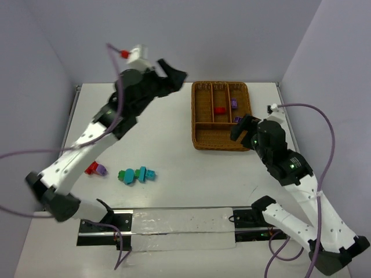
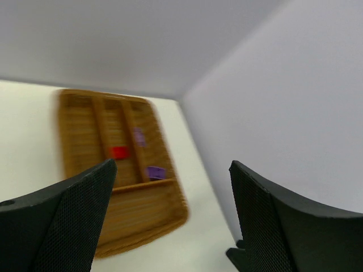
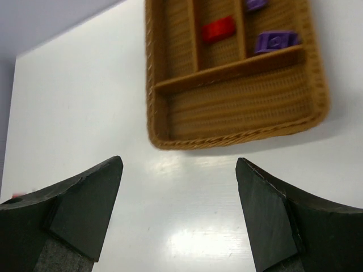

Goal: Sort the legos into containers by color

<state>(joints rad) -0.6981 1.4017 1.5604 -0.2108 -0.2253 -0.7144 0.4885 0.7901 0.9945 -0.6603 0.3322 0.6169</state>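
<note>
A red lego (image 1: 219, 110) lies in the middle narrow slot of the wicker tray (image 1: 195, 119). Two purple legos (image 1: 234, 103) lie in the right narrow slot, one at its near end against the divider. The tray sits at the far right of the white worktop (image 1: 168, 139).

Loose on the worktop at the near left are a teal and green cluster (image 1: 137, 175) and, further left, a loose red lego (image 1: 91, 168) touching a loose purple lego (image 1: 101, 170).

The left gripper (image 1: 173, 75) hangs high, just left of the tray's far end, released, with nothing between its jaws. The left arm stretches up and forward over the loose pair.

The right gripper (image 1: 243, 128) hovers over the tray's near right corner, jaws spread wide and holding nothing. Its arm is bent at the elbow.
</note>
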